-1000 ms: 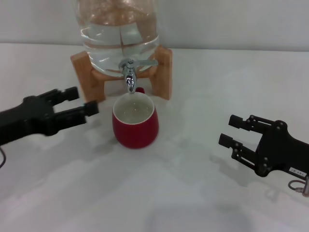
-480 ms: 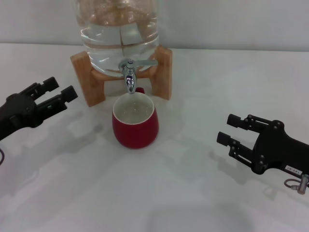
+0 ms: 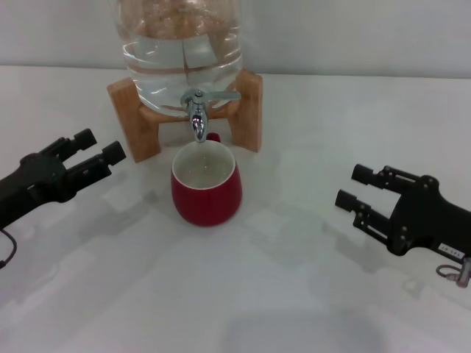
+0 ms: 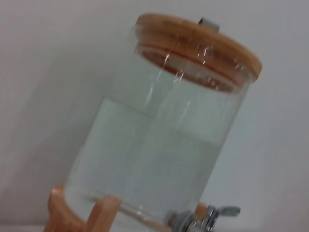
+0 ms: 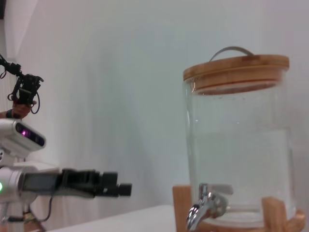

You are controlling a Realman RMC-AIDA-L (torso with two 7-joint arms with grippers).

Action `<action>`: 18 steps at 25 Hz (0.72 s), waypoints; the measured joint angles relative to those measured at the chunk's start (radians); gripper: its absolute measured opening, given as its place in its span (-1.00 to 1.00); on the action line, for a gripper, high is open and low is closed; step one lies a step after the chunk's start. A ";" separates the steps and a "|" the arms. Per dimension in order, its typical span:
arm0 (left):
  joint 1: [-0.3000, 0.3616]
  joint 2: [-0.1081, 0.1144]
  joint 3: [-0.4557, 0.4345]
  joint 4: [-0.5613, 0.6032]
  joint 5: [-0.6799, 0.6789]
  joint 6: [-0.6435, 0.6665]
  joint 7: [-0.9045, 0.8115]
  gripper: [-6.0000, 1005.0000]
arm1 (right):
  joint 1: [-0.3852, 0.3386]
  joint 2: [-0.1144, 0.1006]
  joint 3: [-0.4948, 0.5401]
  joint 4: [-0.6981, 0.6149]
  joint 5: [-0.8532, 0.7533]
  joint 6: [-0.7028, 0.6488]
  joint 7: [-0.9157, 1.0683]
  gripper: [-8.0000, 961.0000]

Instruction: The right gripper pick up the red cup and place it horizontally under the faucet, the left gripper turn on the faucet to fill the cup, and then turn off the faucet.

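Bright, even light; soft shadows; left wrist view blurry.

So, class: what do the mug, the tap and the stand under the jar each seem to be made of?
Mug: likely glazed ceramic, glossy red outside, cream inside. Tap: polished metal, mirror-bright reflections. Stand: wood, matte tan with faint grain.

White table filled most of head view. Plain pale wall stood behind it. Soft shadows lay on tabletop.
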 joint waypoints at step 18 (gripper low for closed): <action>-0.015 -0.001 0.006 -0.004 0.048 0.020 -0.013 0.77 | -0.014 0.024 0.062 0.013 -0.044 0.039 -0.008 0.48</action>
